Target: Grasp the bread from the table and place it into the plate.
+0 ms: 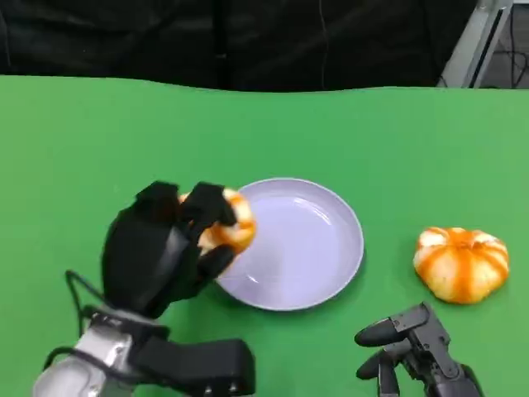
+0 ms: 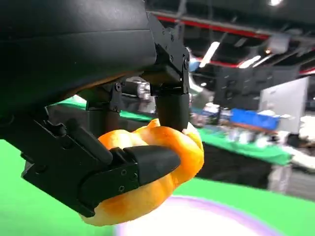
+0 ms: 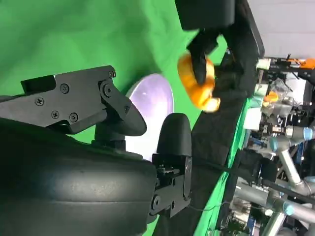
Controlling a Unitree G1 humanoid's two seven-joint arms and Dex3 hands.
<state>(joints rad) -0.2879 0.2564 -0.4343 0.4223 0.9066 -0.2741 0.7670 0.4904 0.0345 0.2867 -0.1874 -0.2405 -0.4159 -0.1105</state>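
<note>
L hand point(image 1: 161, 248) fingers point(image 2: 147, 164) clamped round bread point(image 1: 227, 223), over plate point(image 1: 331, 273) rim; R hand point(image 1: 413, 347) fingers apart, holding nothing, 2nd bread point(image 1: 461, 263) just beyond them

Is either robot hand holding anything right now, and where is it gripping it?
The left robot hand holds a bread roll, its fingers wrapped around its sides, over the plate's edge. The right robot hand holds nothing.

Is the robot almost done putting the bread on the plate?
Almost. The grabbing part is done: the left robot hand grips a bread and holds it over the near-left rim of the plate. It still has to lower it and let go. Another bread sits on the table to the plate's right, untouched, near the right robot hand.
</note>
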